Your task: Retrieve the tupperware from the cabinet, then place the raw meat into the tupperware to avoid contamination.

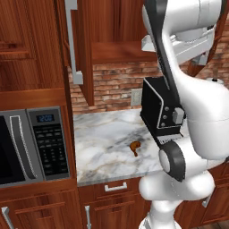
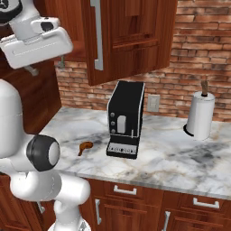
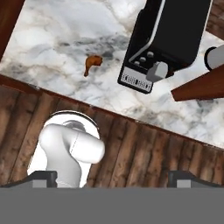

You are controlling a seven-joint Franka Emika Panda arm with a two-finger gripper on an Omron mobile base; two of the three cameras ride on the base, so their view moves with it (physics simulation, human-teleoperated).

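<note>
While tool [image 3: 112, 177] gapes, raw meat [image 1: 134, 146] lies on counter [image 1: 103, 143].

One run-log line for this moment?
phase: tupperware retrieval | cabinet: doors open | gripper: open, empty, raised | raw meat: on counter, left of coffee machine

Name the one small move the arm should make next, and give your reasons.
Probably swing the hand toward the open cabinet to look inside for the tupperware. The gripper is open and empty, raised and looking down on the counter, where the raw meat lies bare beside the coffee machine. No container stands on the counter.
</note>
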